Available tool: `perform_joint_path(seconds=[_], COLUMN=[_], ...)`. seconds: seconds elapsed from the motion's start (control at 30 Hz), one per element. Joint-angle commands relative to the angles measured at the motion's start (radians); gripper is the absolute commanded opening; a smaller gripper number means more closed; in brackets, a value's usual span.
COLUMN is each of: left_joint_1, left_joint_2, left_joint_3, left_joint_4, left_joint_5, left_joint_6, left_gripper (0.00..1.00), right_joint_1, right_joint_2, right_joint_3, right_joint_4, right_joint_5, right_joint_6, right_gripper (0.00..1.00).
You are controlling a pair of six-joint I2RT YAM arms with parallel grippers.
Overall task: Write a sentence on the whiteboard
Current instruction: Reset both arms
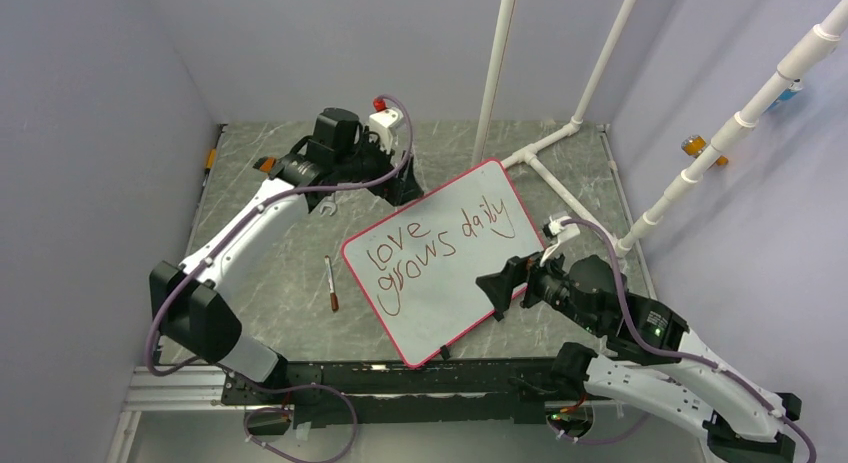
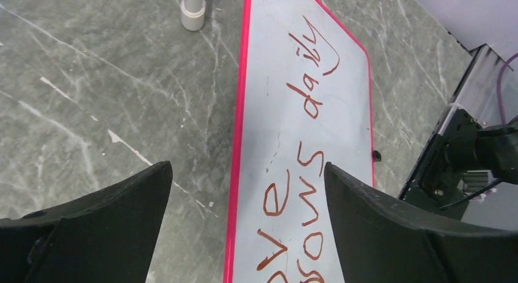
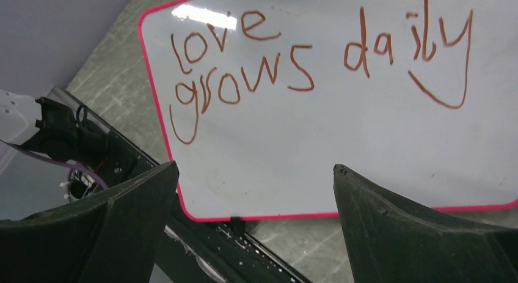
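Top view: whiteboard (image 1: 450,295) flat on counter (image 1: 300,318), sentence (image 1: 420,255) complete, pen (image 1: 331,284) just left of it. Left wrist: left jaws apart, empty, by board's far edge. Right wrist: right jaws apart too, at near-right edge — writing looks done; next prob. pull arms back.

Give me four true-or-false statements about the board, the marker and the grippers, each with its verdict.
1. The whiteboard carries the sentence "love grows daily". True.
2. The left gripper holds the marker. False: it is open and empty, and the marker lies on the table beside the whiteboard.
3. The right gripper is open. True.
4. The sentence is written in blue. False: it is dark red.
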Motion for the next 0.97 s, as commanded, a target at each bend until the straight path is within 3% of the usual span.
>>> perform_joint_path(seconds=[0.0,0.93], left_joint_1=[-0.001,-0.001], left_joint_2=[-0.090,-0.220], left_joint_3=[-0.060,-0.139], left_joint_4=[0.109,0.171], left_joint_5=[-0.088,-0.111], left_joint_6=[0.026,0.029], left_gripper=[0.99,0.99], right_joint_1=[0.003,0.004], right_joint_2=[-0.087,-0.098], right_joint_3=[-0.058,-0.067], right_joint_4=[0.002,-0.003], right_joint_5=[-0.027,-0.033], right_joint_6=[0.047,0.061], right_gripper=[1.00,1.00])
